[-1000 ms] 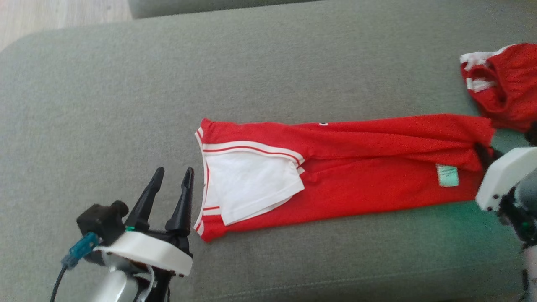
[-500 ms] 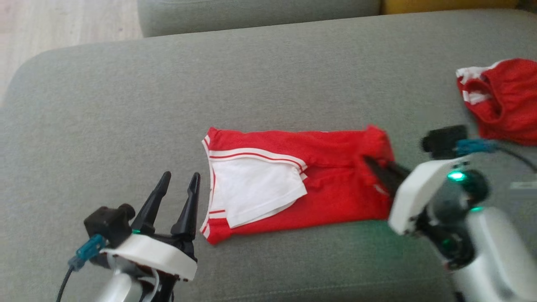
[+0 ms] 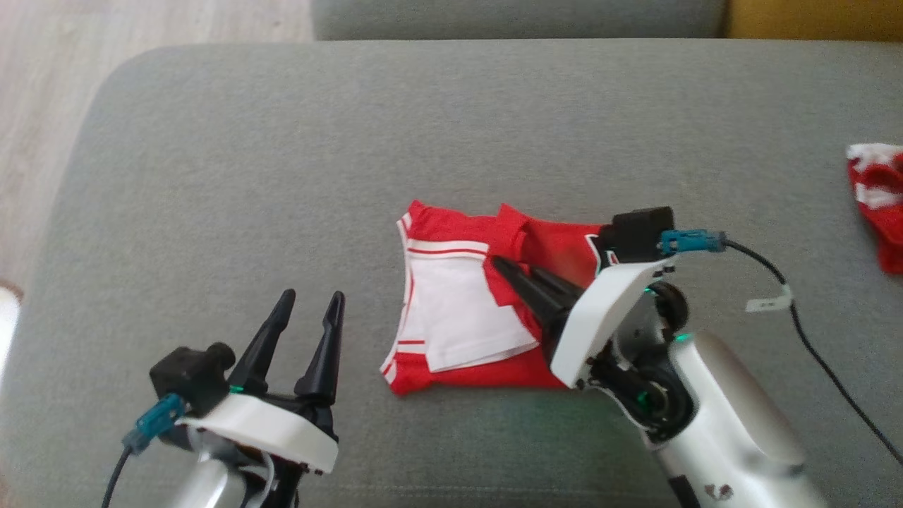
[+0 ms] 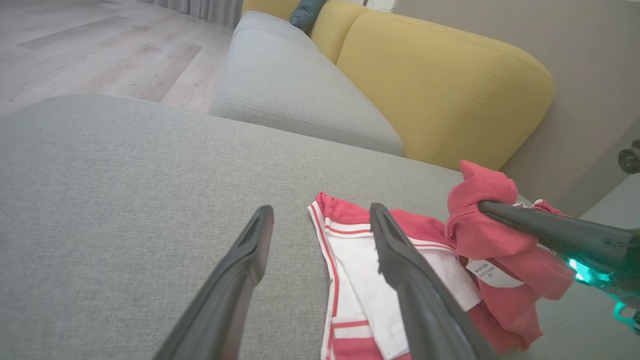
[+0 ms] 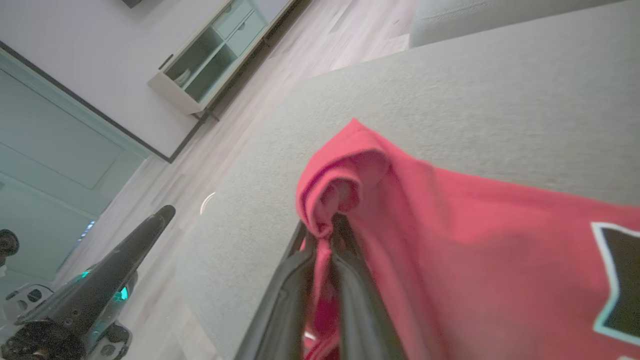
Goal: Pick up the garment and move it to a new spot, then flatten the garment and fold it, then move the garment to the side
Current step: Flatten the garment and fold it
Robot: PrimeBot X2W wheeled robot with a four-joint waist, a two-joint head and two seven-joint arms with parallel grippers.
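The garment (image 3: 458, 317) is red with a white panel and white stripes, lying mid-cushion, doubled over on itself. My right gripper (image 3: 499, 264) is shut on its red end, which it holds lifted above the white panel. In the right wrist view the dark fingers (image 5: 300, 265) pinch a bunched red fold of the garment (image 5: 475, 240). My left gripper (image 3: 310, 305) stands open just left of the garment, nothing between its fingers. In the left wrist view the left gripper (image 4: 320, 212) frames the garment's striped edge (image 4: 350, 250), and the right gripper (image 4: 482, 206) holds a red bunch.
The grey cushion (image 3: 282, 141) carries everything. A second red and white cloth (image 3: 878, 204) lies at the far right. A black cable (image 3: 797, 310) trails from my right wrist. Wooden floor (image 3: 42, 106) lies beyond the cushion's left edge. Yellow back cushions (image 4: 440, 85) rise behind.
My right gripper has carried the garment's right end leftward over the rest, so the long strip is now doubled. The head camera has shifted. The left gripper has stayed open in place.
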